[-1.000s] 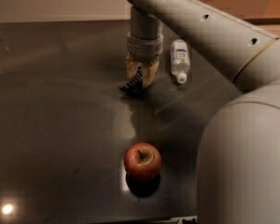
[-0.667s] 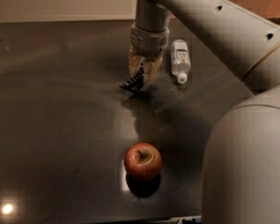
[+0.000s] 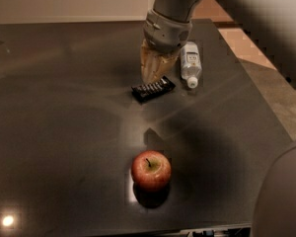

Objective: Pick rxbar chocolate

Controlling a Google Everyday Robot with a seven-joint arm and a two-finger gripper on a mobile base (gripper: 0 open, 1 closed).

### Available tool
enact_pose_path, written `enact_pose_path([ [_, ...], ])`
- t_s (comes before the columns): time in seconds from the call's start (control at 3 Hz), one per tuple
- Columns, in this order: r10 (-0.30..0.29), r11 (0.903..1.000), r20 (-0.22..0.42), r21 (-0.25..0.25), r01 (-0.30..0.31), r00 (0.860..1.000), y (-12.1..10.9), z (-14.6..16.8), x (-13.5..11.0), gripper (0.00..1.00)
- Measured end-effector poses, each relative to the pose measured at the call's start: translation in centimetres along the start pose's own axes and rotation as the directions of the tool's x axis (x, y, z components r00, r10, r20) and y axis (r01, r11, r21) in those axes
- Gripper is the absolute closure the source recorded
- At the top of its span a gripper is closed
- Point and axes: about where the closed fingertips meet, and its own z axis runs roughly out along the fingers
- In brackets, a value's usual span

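Note:
The rxbar chocolate (image 3: 153, 89), a small flat black bar with white lettering, is on the dark table (image 3: 54, 107) just left of centre at the back. My gripper (image 3: 150, 79) points straight down onto the bar's far edge. Its fingers are drawn together to a point and appear closed above the bar. The bar sits at or barely above the table surface, angled slightly.
A white plastic bottle (image 3: 190, 63) lies on its side just right of the gripper. A red apple (image 3: 151, 170) stands near the table's front edge. My arm's large pale body (image 3: 281, 191) fills the lower right. The table's right edge (image 3: 256, 88) borders a tan floor.
The gripper and arm have shifted a little to the right. The bar has moved slightly right, and more of it shows now.

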Motion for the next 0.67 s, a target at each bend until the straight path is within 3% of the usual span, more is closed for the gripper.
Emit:
enact_pose_path([
  [0.33, 0.011, 0.9994, 0.036, 0.032, -0.012, 0.999, 1.77, -1.20, -2.20, 0.85],
  [0.67, 0.010, 0.9978, 0.032, 0.065, -0.013, 0.999, 1.00, -1.21, -2.20, 0.60],
])
